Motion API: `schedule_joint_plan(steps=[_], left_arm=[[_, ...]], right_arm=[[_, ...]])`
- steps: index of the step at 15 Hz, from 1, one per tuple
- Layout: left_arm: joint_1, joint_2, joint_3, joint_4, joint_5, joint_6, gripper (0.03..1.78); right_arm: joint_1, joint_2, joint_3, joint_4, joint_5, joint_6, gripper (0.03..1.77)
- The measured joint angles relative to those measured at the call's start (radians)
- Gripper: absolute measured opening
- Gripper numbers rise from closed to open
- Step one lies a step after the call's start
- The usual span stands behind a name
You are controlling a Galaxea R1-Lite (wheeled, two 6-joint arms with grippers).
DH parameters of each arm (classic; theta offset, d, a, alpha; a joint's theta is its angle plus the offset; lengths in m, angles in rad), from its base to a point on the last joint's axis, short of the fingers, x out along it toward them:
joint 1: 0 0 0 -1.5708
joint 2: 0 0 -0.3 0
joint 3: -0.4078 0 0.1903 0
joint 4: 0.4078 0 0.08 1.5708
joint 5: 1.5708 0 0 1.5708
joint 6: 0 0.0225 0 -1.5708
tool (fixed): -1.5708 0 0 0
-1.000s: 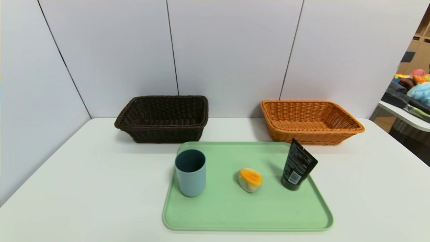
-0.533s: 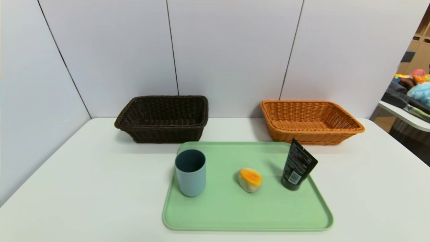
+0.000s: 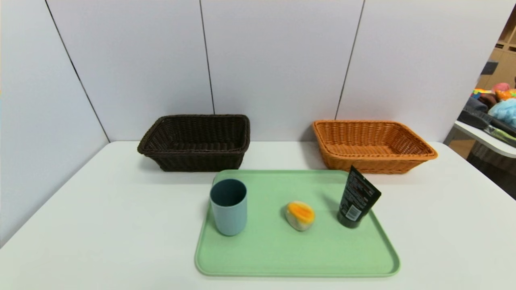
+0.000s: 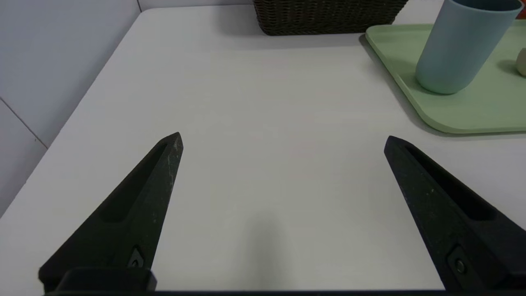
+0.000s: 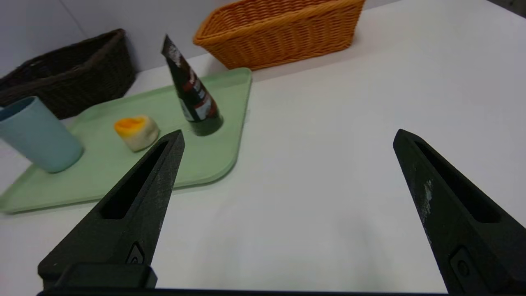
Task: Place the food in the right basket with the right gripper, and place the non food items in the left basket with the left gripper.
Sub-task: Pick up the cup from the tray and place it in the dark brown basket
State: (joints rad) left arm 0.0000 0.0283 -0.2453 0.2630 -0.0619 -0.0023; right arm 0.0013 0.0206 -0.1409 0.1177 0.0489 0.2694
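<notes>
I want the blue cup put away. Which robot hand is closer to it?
Left. The left gripper hangs open over bare table beside the tray, the blue cup just ahead. The right gripper is open past the tray's other side.

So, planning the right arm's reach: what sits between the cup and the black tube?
Only the egg-like food piece, between cup and tube; head view.

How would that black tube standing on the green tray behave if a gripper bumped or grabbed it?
The black tube stands on its narrow cap and leans, so a nudge would probably topple it on the green tray. Its flat, tapered body looks squeezable, so it may dent or slip when gripped.
</notes>
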Motion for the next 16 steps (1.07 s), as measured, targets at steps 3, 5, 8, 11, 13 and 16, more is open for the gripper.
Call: schedule_joint_plan(steps=[3,5,8,11,13,16], left_arm=[[-0.001,0.09,-0.067,0.005,-0.016,-0.001,1.75],[-0.001,0.188,-0.121,0.005,-0.043,0.0,1.75],[-0.002,0.363,-0.204,0.002,-0.085,0.0,1.75],[-0.002,0.548,-0.294,-0.012,-0.171,0.002,1.75],[-0.004,0.652,-0.351,-0.016,-0.26,0.01,1.75],[-0.033,0.777,-0.41,-0.018,-0.378,0.057,1.75]], right_arm=[[0.003,0.089,-0.128,0.107,0.053,0.006,1.75],[0.025,0.177,-0.183,0.123,0.057,0.007,1.75],[0.056,0.33,-0.24,0.124,0.064,0.01,1.75],[0.067,0.488,-0.283,0.116,0.079,0.01,1.75],[0.072,0.577,-0.317,0.114,0.101,0.007,1.75],[0.077,0.685,-0.35,0.112,0.187,-0.011,1.75]])
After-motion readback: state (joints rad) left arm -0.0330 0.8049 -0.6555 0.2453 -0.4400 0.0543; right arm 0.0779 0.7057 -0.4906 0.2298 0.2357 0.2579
